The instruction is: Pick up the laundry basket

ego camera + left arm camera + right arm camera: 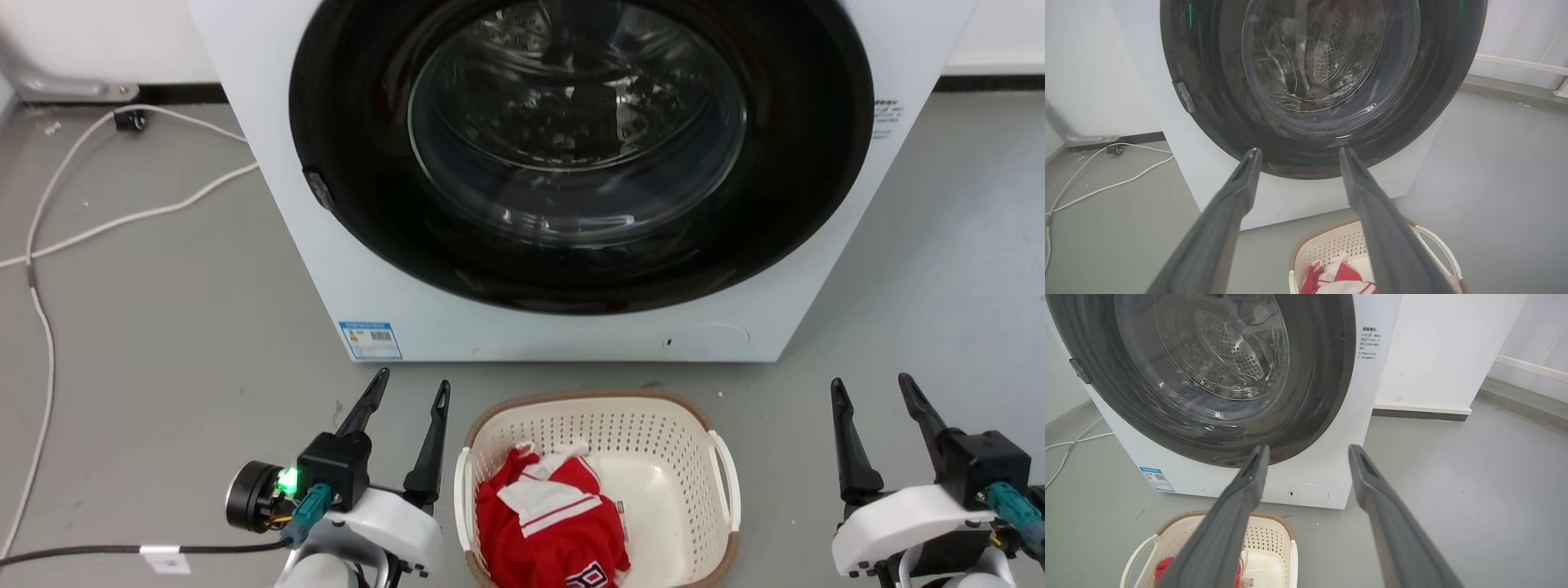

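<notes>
Head view: laundry basket (645, 441) sits on the grey floor (163, 343) at 6 o'clock of the frame, just in front of the washing machine (563, 335), whose closed round door fills 12 o'clock; basket upright, not touched by either arm.

Contents: a crumpled red-and-white garment (547, 523) heaped toward the basket's 8 o'clock side; load probably light but off-centre, so one side may dip on lifting.

Left pincer (412, 380) at the basket's 9 o'clock, fingers apart, nothing between them; its inner finger just beside the left handle (461, 490).

Right pincer (870, 380) at the basket's 3 o'clock, fingers likewise apart and empty; well apart from the right handle (727, 482).

Reading: the arms flank the basket because the two white side handles are the natural holds; a symmetric two-arm grasp should keep it level. Both pincers point toward 12 o'clock, at the machine, not yet turned toward the handles.

Stage: approach only, no grasp begun; next move likely calls for the right arm to close in toward 9 o'clock.

White cable (122, 220) lies on the floor at 10 o'clock, well clear.
</notes>
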`<state>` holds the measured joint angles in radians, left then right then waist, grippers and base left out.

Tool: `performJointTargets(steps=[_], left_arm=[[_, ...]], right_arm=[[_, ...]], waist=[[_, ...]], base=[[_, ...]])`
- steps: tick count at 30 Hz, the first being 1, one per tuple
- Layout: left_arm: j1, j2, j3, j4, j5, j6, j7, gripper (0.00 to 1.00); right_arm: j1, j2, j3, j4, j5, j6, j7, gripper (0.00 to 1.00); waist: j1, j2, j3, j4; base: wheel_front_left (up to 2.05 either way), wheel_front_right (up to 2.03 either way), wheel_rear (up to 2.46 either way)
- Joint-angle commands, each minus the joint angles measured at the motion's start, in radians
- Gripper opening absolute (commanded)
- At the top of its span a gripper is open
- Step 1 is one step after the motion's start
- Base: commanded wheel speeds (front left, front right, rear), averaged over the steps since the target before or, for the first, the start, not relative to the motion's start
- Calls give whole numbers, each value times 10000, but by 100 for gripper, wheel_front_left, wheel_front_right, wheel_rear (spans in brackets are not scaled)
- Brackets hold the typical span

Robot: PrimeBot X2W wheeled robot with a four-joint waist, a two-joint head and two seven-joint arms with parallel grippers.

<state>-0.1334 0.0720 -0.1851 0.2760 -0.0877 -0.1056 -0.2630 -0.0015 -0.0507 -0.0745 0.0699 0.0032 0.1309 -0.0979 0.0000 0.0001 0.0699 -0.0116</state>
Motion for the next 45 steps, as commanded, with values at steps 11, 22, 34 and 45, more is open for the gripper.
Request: performJointTargets(steps=[11, 22, 34, 45], left_arm=[[-1979, 299, -270, 2226, -569, -222, -26, 100], [-4037, 654, -1269, 4625, -1964, -242, -14, 100], [-5783, 1280, -2931, 6380, -4379, -244, 662, 100], [-6651, 2007, -4202, 7024, -6241, -245, 1870, 100]], right_arm=[[-1525, 10, -165, 1607, 73, -3, -571, 100], [-3422, 7, 104, 4058, 141, -3, -968, 100], [-5613, 6, 982, 7178, 591, -3, -945, 100], [-7547, 9, 2158, 9956, 1594, -3, -1016, 100]], waist=[[0, -1, 2553, -308], [0, -1, 4664, -283], [0, -1, 6330, -638], [0, -1, 7264, -881]], base=[[0, 0, 0], [0, 0, 0], [0, 0, 0], [0, 0, 0]])
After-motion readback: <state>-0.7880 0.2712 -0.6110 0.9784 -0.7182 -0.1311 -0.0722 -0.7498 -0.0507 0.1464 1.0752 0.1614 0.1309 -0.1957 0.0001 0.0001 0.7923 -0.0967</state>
